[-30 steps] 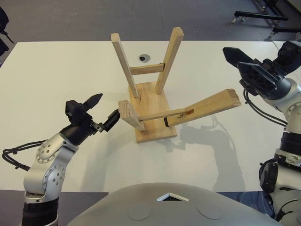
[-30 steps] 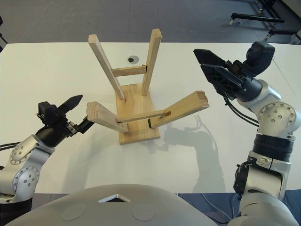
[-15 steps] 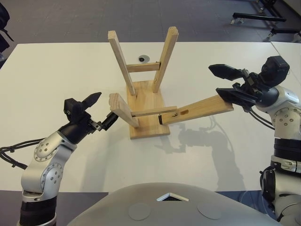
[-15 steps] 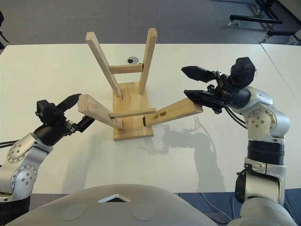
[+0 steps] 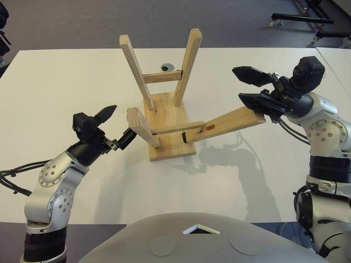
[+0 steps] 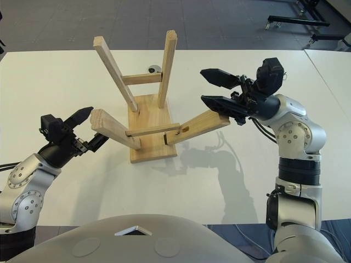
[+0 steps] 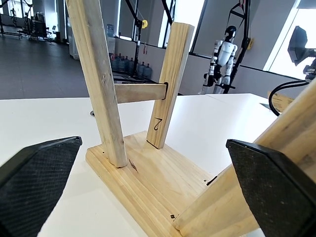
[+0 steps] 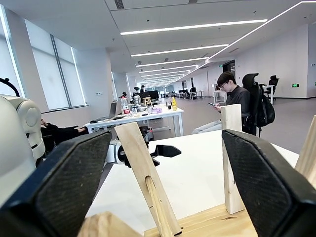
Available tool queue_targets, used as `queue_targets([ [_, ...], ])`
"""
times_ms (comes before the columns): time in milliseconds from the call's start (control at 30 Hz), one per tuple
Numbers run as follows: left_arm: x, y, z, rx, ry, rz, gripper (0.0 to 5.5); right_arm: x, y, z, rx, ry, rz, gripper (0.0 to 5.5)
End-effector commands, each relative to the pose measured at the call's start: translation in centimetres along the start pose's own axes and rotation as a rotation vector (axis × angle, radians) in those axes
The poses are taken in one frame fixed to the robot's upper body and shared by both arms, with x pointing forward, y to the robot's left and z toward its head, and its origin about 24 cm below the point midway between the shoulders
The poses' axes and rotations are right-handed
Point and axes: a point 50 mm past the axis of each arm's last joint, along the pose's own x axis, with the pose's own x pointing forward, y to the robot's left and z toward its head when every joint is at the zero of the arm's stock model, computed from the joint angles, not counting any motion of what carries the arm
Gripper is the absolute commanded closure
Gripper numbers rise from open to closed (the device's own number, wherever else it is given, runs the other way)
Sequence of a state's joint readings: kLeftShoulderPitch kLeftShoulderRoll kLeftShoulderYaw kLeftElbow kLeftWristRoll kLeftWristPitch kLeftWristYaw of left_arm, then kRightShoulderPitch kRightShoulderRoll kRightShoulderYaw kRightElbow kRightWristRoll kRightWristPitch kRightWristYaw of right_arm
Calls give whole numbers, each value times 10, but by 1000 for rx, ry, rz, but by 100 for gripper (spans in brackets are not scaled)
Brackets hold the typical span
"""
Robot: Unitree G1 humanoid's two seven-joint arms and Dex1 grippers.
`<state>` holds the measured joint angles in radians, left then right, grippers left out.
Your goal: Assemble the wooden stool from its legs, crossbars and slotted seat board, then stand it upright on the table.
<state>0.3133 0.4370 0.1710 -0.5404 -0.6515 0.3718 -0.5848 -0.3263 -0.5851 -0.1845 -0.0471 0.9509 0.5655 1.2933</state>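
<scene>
The stool lies upside down, its seat board (image 5: 171,131) flat on the white table (image 5: 60,76). Two back legs (image 5: 134,71) (image 5: 186,66) stand up from it, joined by a crossbar (image 5: 162,77). The front pair is splayed: a short-looking left leg (image 5: 141,127), a crossbar (image 5: 176,129), and a right leg (image 5: 233,119) leaning far outward. My left gripper (image 5: 118,126) is open beside the left front leg's end (image 7: 232,202). My right gripper (image 5: 237,84) is open over the right leg's outer end, its lower finger (image 6: 219,103) close above the wood.
A round cable hole (image 5: 166,67) sits in the table behind the stool. Bare tabletop lies left, right and in front of the seat board. Black floor frames (image 5: 301,18) stand beyond the far right corner.
My right arm has swung in from the upper right, and its open gripper has come down over the splayed leg's end. The left gripper has hardly moved. The head camera shifted slightly.
</scene>
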Motion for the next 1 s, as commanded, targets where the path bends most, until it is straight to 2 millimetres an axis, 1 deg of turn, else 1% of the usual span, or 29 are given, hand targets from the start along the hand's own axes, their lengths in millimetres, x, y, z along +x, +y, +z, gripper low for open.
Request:
queue_targets([
  [33,3,-2,-2,-4,-2,-11,10,7,-5,-4,6,19,-3,139],
  [233,5,0,-2,-1,-4,-21,10,11,-7,-14,2,47,-7,139],
  [467,6,1,-3,0,1,-30,10,19,-15,-20,-70,61,-56,139],
  [567,8,3,-2,3,2,-36,10,26,-18,-18,-108,34,-76,139],
  [667,8,3,-2,5,1,-36,10,38,-16,-11,-135,-16,-52,139],
  [767,9,3,-2,3,-3,-36,10,47,-18,-6,-170,-40,-56,139],
  [1000,9,1,-3,-2,-5,-34,10,54,-27,-7,-255,-28,-109,139],
])
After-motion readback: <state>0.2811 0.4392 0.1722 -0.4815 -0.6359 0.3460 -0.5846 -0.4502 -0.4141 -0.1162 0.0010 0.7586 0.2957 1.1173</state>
